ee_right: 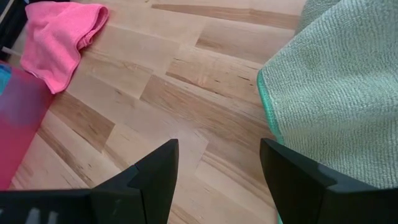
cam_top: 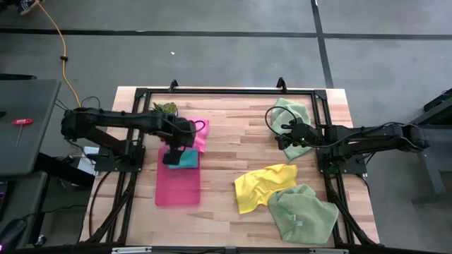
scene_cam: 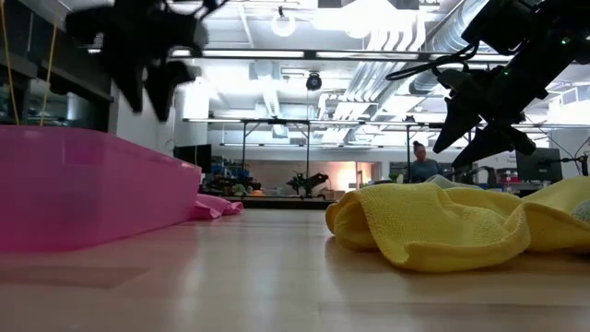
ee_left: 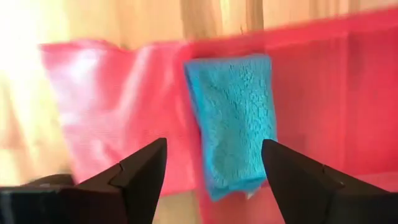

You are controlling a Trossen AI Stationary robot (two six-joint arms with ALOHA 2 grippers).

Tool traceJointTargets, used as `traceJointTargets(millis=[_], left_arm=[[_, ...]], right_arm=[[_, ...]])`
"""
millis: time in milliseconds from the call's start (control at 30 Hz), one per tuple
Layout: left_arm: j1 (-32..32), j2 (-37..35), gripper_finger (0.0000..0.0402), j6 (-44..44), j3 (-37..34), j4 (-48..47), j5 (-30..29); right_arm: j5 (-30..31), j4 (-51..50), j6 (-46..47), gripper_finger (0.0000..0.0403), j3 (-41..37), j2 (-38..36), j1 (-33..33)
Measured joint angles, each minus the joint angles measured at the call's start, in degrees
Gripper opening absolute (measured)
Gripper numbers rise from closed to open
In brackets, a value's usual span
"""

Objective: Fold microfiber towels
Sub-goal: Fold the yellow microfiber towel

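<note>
So the left gripper [cam_top: 173,156] is hanging right over the tray [cam_top: 176,192], jaws spread and holding nothing, with the folded teal towel [cam_top: 188,159] lying in the tray's 12 o'clock end just under it. In the left wrist view the teal towel [ee_left: 233,118] is sitting between the spread fingers [ee_left: 146,168], long axis running away from them. The pink towel [cam_top: 199,132] is bunched on the table just past the tray at about 1 o'clock.

Middle of the table, the yellow towel [cam_top: 263,185] is lying crumpled at roughly 4 o'clock from the left gripper, and one green towel [cam_top: 302,212] is touching it.

Over on the right, the right gripper [cam_top: 291,135] is also spread and empty, hovering over the other green towel [cam_top: 293,127]. The right arm looks closer to all three unfolded ones, with the yellow one at about its 7 o'clock.
</note>
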Motion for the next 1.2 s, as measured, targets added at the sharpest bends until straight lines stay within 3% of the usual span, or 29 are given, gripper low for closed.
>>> traceJointTargets(millis=[133,267,433,733,900,1200], left_arm=[[2.58,-2.54,0.0253,-1.84,6.03,4.09,0.38],[5.56,-7.61,0.0247,-6.55,4.15,24.03,5.27],[7.45,-12.51,0.0237,-12.88,-4.78,50.21,8.00],[6.49,-13.99,0.0225,-25.43,-24.15,84.94,5.51],[5.71,-13.73,0.0221,-25.54,-28.69,89.78,0.77],[5.75,-13.76,0.0221,-23.55,-28.97,89.30,0.27]], right_arm=[[0.00,0.04,-1.11,0.0216,0.00,0.01,0.00],[-0.01,1.09,-2.31,0.0216,0.00,0.00,0.00],[-0.53,5.66,-5.01,0.0216,0.00,0.00,0.02],[-3.43,22.71,-17.07,0.0216,0.00,0.00,0.02],[-4.92,30.34,-23.95,0.0216,0.00,0.00,0.02],[-5.01,31.30,-26.86,0.0216,0.00,0.00,0.02]])
